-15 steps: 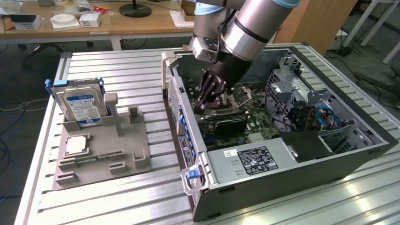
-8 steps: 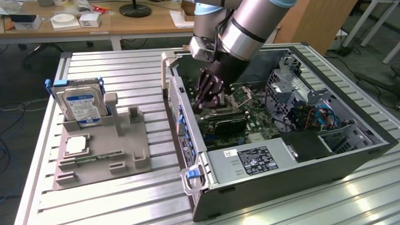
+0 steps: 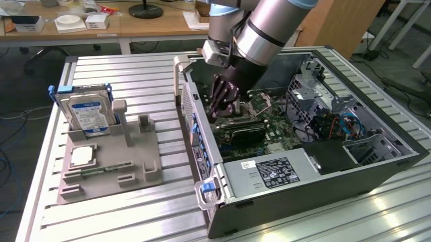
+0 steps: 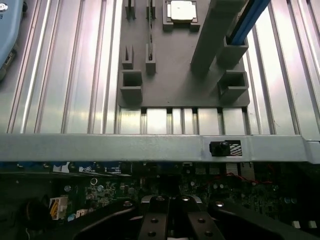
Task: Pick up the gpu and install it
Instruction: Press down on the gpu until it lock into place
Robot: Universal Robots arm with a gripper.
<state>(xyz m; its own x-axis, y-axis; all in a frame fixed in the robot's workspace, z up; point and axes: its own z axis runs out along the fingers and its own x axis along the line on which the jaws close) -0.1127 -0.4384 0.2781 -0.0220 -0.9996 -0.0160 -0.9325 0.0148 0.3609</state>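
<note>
The closed gripper point(image 4: 172, 220) reaches down inside the open computer case point(image 3: 404, 151), its fingers pressed together over the gpu point(image 3: 244, 132). The gpu lies seated across the green motherboard point(image 3: 269, 118), just below the fingers, with the processor socket point(image 3: 261, 104) just beyond it. Outside the case wall, a grey parts tray point(image 3: 108, 171) holds an upright hard drive point(image 3: 86, 112) on the ribbed metal table point(image 3: 135, 217).

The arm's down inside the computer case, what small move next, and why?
Probably a gentle push straight down: the shut gripper sits inside the computer case just above the graphics card on the motherboard, and whether that card is fully seated is unclear.
</note>
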